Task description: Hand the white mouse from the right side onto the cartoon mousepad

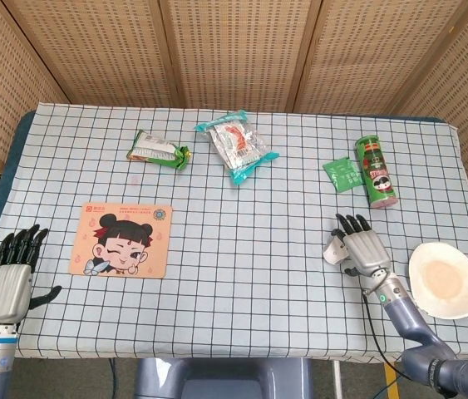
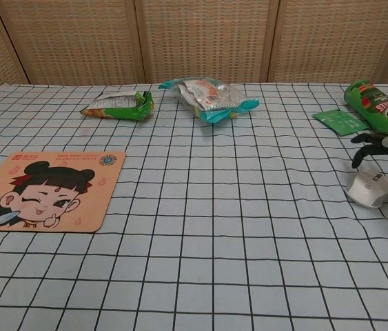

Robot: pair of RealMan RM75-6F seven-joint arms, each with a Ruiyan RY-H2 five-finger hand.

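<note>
Your work surface is the table under a pale blue cloth with a dark grid (image 1: 242, 249), filling most of both views, and judged from how things lie on it the task is barely begun. The flat peach-coloured cartoon mousepad with the winking girl (image 1: 121, 240) lies at the left of the head view, bare, with nothing on it. Your left hand (image 1: 13, 270) hangs at the lower left edge of that view, fingers extended and apart, holding nothing, beside the mousepad but apart from it; the chest view does not show it. Your right hand (image 1: 362, 248) is at the lower right of centre, arched over the small white rounded mouse (image 2: 369, 187), which in the chest view sits on the cloth at the right edge with the dark fingers (image 2: 366, 143) curving down just above and around it. You cannot tell from either view whether those fingers have actually closed on the mouse or only hover; it looks to be resting on the cloth, so count it as not yet lifted. So what is left is nearly everything: secure the mouse, carry it across toward the left, pass it to the waiting left hand, and set it down on the mousepad. The mouse and the mousepad are well apart, with open checked cloth between them.
</note>
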